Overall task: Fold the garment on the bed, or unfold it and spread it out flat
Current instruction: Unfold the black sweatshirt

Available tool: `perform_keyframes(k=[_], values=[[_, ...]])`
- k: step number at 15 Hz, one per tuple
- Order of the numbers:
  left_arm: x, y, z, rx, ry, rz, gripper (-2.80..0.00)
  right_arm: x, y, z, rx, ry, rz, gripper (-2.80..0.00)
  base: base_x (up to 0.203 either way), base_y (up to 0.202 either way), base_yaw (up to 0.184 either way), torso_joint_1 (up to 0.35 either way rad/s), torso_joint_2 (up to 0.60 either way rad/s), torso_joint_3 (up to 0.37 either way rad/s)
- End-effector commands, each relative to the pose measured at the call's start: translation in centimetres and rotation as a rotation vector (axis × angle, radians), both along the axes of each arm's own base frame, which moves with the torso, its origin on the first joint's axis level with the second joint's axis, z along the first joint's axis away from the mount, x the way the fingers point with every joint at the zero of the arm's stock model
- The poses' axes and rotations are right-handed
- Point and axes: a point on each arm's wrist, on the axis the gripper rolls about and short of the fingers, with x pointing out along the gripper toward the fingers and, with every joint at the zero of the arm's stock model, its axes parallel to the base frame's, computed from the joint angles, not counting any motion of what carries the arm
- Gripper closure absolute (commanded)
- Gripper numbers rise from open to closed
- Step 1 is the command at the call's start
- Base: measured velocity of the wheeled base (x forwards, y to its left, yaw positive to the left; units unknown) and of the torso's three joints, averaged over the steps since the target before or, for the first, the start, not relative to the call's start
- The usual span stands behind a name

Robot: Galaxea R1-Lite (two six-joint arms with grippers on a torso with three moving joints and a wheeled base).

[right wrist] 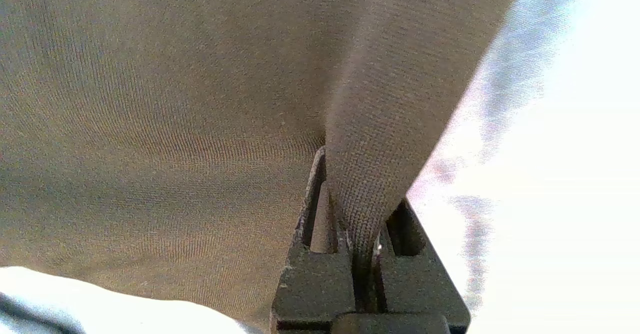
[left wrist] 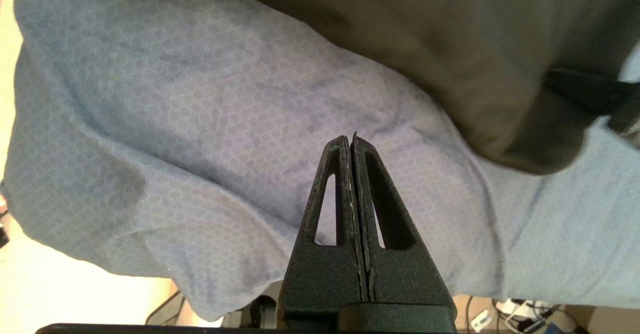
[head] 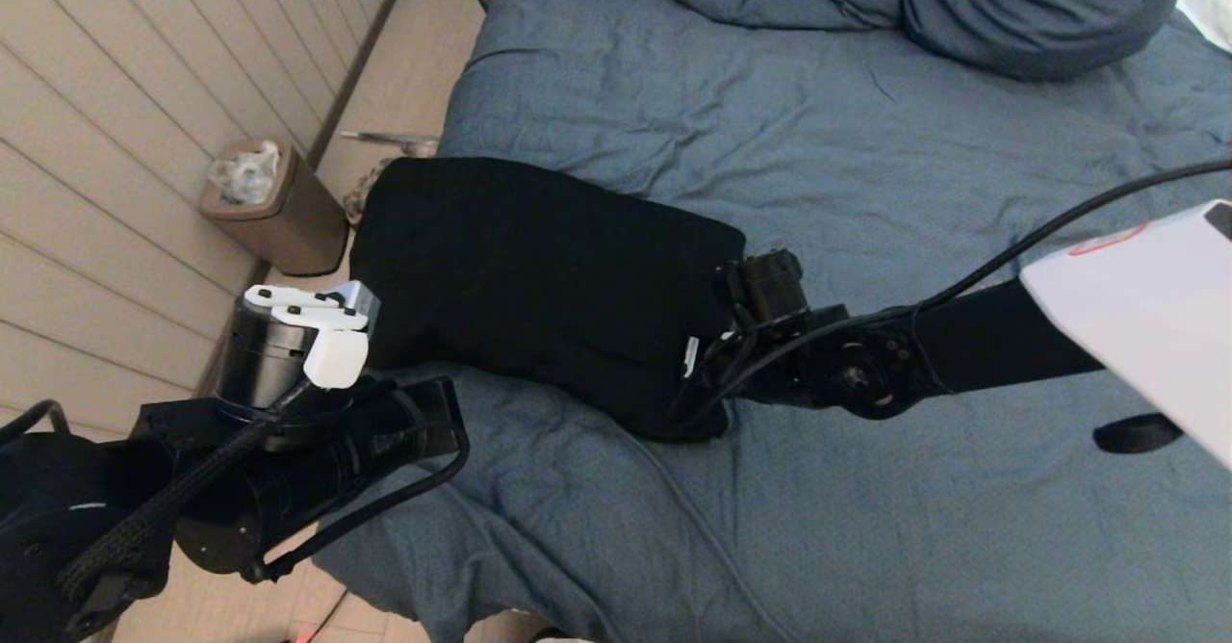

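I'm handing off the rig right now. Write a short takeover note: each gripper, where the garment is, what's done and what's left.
Right gripper: shut on a fold of the black thick-fabric garment at its right edge.
Left gripper: shut, empty, above the slate-blue wrinkled bed, beside the garment's left end.
Garment: lying in a broad, flat, roughly rectangular shape near the bed's left edge.
Done: grip taken on the right side.
Left: probably lift or pull that edge to continue folding or spreading; the left gripper has no hold.

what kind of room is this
Most likely a bedroom: a wide bed with a wrinkled blue duvet and matching pillows, a black garment lying on it, and a small waste bin by the panelled wall.
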Motion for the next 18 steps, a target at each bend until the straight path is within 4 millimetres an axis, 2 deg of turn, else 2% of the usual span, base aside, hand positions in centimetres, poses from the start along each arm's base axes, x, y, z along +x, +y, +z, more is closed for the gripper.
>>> perform_keyframes(k=[1,3,5,7,8,11,14,16,18], values=[[0.1,-0.1,-0.1,-0.001,0.004,0.002,0.00,-0.4,-0.7,1.0,0.011,-0.017,-0.015,0.00,0.000,0.000,0.000,0.000,0.00,0.000],[0.0,0.0,-0.1,-0.002,0.000,0.005,0.00,-1.0,-1.0,2.1,0.023,-0.038,-0.018,0.00,0.000,0.000,0.000,0.000,0.00,0.000],[0.1,0.0,-0.1,-0.002,0.002,0.003,0.00,-1.2,-2.5,3.7,0.040,-0.073,-0.048,0.00,0.000,0.000,0.000,0.000,0.00,0.000],[0.1,-0.1,-0.1,-0.002,0.002,0.002,0.00,-1.4,-5.4,5.1,0.044,-0.099,-0.113,0.00,0.000,0.000,0.000,0.000,0.00,0.000],[0.1,-0.1,-0.1,-0.002,0.002,0.002,0.00,-1.5,-7.5,5.5,0.039,-0.104,-0.164,0.00,0.000,0.000,0.000,0.000,0.00,0.000],[0.0,-0.1,-0.1,-0.004,0.003,-0.002,0.00,-2.5,-13.7,4.9,-0.027,-0.075,-0.295,0.00,0.000,0.000,0.000,0.000,0.00,0.000],[0.1,-0.1,-0.1,-0.001,0.005,-0.006,0.00,-3.8,-18.2,4.1,-0.074,-0.038,-0.392,0.00,0.000,0.000,0.000,0.000,0.00,0.000],[0.1,-0.1,-0.1,-0.002,0.004,-0.006,0.00,-4.7,-22.3,3.9,-0.083,-0.020,-0.476,0.00,0.000,0.000,0.000,0.000,0.00,0.000],[0.1,-0.1,-0.2,0.000,0.006,-0.007,0.00,-5.6,-25.3,3.9,-0.074,-0.014,-0.513,0.00,0.000,0.000,0.000,0.000,0.00,0.000]])
